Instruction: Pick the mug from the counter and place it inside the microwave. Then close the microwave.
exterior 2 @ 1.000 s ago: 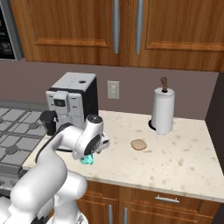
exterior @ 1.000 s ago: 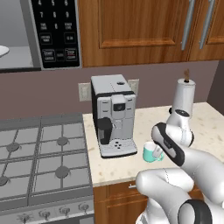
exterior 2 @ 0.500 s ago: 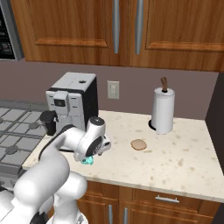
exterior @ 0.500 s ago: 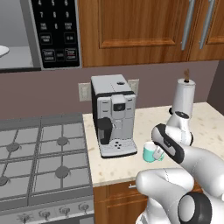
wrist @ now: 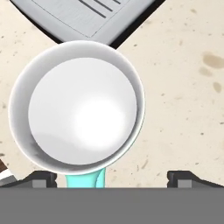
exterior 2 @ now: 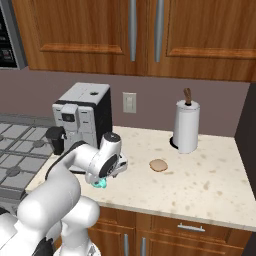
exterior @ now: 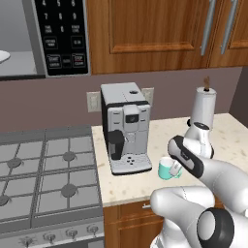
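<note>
Seen from straight above, the small round ceramic mug [wrist: 76, 107] stands on the beige speckled stone table [wrist: 183, 87]. Its pale inside and thin white rim face the camera, and its teal handle [wrist: 86, 179] sticks out toward the lower edge. The claw [wrist: 112, 179] is spread wide: its two dark fingertips [wrist: 40, 179] rise at the bottom, one at each side of the handle, both clear of the mug. The handle lies between them, nearer the left tip. Beyond the mug, close to its rim, lies the grey ridged base of a machine [wrist: 87, 17] with a dark edge.
</note>
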